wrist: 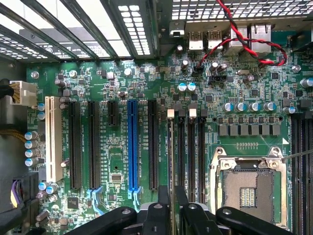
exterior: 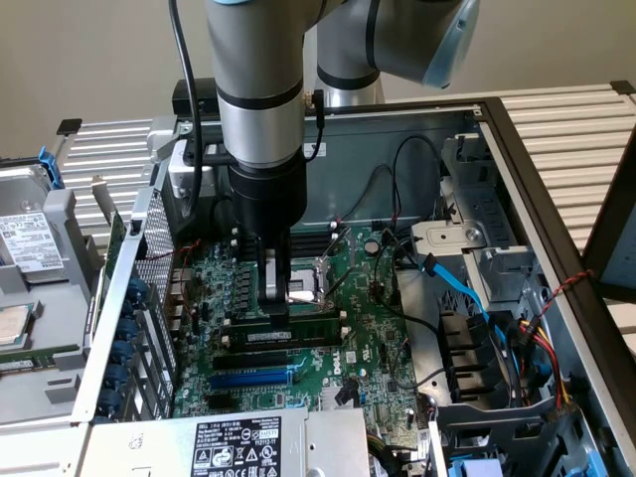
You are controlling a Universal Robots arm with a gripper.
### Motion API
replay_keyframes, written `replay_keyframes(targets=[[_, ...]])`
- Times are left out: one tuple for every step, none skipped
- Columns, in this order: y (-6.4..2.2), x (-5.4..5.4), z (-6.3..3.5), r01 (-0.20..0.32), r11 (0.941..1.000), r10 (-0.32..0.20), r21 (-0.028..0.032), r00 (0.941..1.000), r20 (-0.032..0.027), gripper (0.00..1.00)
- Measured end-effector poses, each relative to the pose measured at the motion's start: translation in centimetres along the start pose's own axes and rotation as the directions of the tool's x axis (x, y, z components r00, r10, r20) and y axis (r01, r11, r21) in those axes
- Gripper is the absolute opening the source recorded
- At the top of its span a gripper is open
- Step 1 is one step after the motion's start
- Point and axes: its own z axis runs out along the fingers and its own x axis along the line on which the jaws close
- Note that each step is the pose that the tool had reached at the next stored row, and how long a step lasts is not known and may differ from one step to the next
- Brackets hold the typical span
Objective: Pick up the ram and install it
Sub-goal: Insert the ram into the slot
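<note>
I find the ram (exterior: 288, 336) lying edge-up in a memory slot on the motherboard (exterior: 373, 348), near the CPU socket (exterior: 306, 283). My end effector (exterior: 275, 316) is down on its top edge, fingers pinching the stick from both faces. I judge it light, stiff and thin, and fragile: grip the board's faces mid-length, clear of the contacts.
</note>
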Motion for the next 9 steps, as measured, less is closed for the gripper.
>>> replay_keyframes(targets=[[0.00,0.00,0.00,0.000,1.0000,0.000,0.0000,1.0000,0.0000,0.20],[0.00,0.00,0.00,0.000,1.0000,0.000,0.0000,1.0000,0.0000,0.20],[0.00,0.00,0.00,0.000,1.0000,0.000,0.0000,1.0000,0.0000,0.20],[0.00,0.00,0.00,0.000,1.0000,0.000,0.0000,1.0000,0.0000,0.20],[0.00,0.00,0.00,0.000,1.0000,0.000,0.0000,1.0000,0.0000,0.18],[0.00,0.00,0.00,0.000,1.0000,0.000,0.0000,1.0000,0.0000,0.18],[0.00,0.00,0.00,0.000,1.0000,0.000,0.0000,1.0000,0.0000,0.11],[0.00,0.00,0.00,0.000,1.0000,0.000,0.0000,1.0000,0.0000,0.10],[0.00,0.00,0.00,0.000,1.0000,0.000,0.0000,1.0000,0.0000,0.10]])
